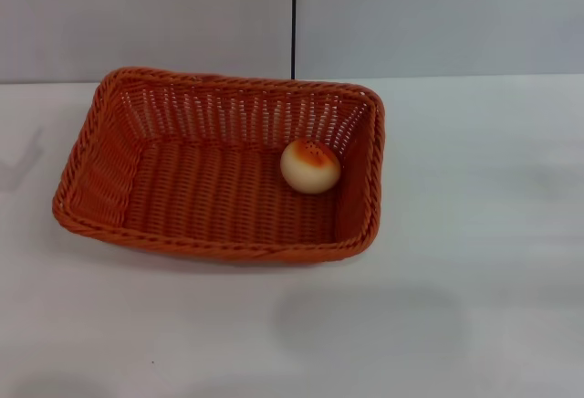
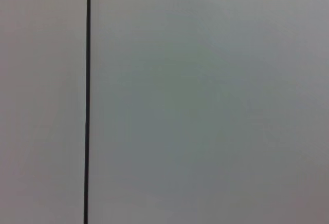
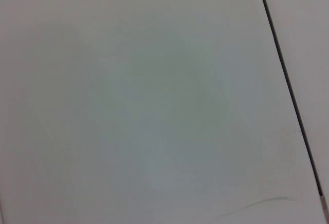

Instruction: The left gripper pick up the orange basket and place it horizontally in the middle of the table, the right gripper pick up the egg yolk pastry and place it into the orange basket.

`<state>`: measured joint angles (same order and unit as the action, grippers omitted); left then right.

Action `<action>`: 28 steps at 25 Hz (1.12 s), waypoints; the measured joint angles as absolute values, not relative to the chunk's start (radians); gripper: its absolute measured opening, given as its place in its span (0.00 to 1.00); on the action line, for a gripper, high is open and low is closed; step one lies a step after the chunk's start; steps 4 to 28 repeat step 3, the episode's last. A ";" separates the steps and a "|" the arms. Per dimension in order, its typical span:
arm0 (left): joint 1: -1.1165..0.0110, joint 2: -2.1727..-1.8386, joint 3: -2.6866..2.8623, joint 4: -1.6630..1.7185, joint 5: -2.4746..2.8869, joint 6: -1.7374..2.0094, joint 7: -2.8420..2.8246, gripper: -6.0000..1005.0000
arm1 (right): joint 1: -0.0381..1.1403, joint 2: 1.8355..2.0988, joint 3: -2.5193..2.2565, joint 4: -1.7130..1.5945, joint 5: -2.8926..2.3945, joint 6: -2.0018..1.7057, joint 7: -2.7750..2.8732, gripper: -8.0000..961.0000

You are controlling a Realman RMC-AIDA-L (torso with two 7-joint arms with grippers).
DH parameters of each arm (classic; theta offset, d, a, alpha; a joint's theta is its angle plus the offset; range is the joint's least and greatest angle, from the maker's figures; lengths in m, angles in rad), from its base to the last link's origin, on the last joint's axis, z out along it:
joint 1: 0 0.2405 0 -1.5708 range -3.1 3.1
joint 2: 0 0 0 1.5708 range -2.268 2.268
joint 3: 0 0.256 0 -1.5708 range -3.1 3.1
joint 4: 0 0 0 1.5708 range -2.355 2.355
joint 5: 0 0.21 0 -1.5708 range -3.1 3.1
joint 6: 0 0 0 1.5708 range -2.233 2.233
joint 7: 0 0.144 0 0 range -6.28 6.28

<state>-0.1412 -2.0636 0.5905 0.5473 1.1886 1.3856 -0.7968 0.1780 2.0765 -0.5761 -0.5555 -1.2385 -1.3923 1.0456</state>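
Note:
The orange basket (image 1: 219, 165) lies lengthwise across the middle of the white table (image 1: 474, 234) in the head view. Inside it, near its right end wall, rests the egg yolk pastry (image 1: 310, 166), a cream ball with an orange-brown speckled top. Neither the left gripper nor the right gripper shows in any view. Both wrist views hold only a pale flat surface crossed by a thin dark seam.
A grey wall with a vertical dark seam (image 1: 294, 19) rises behind the table. Soft shadows fall on the tabletop at the far left (image 1: 23, 161) and in front of the basket (image 1: 365, 320).

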 joint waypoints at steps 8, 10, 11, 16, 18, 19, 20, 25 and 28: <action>-0.146 -2.063 0.590 0.508 1.180 1.387 -0.750 0.80 | 0.175 2.078 -0.565 -0.547 -1.238 -1.399 1.023 0.64; -0.146 -2.063 0.590 0.508 1.180 1.387 -0.750 0.80 | 0.175 2.078 -0.565 -0.547 -1.238 -1.399 1.023 0.64; -0.146 -2.063 0.590 0.508 1.180 1.387 -0.750 0.80 | 0.175 2.078 -0.565 -0.547 -1.238 -1.399 1.023 0.64; -0.146 -2.063 0.590 0.508 1.180 1.387 -0.750 0.80 | 0.175 2.078 -0.565 -0.547 -1.238 -1.399 1.023 0.64; -0.146 -2.063 0.590 0.508 1.180 1.387 -0.750 0.80 | 0.175 2.078 -0.565 -0.547 -1.238 -1.399 1.023 0.64; -0.146 -2.063 0.590 0.508 1.180 1.387 -0.750 0.80 | 0.175 2.078 -0.565 -0.547 -1.238 -1.399 1.023 0.64; -0.146 -2.063 0.590 0.508 1.180 1.387 -0.750 0.80 | 0.175 2.078 -0.565 -0.547 -1.238 -1.399 1.023 0.64; -0.146 -2.063 0.590 0.508 1.180 1.387 -0.750 0.80 | 0.175 2.078 -0.565 -0.547 -1.238 -1.399 1.023 0.64; -0.146 -2.063 0.590 0.508 1.180 1.387 -0.750 0.80 | 0.175 2.078 -0.565 -0.547 -1.238 -1.399 1.023 0.64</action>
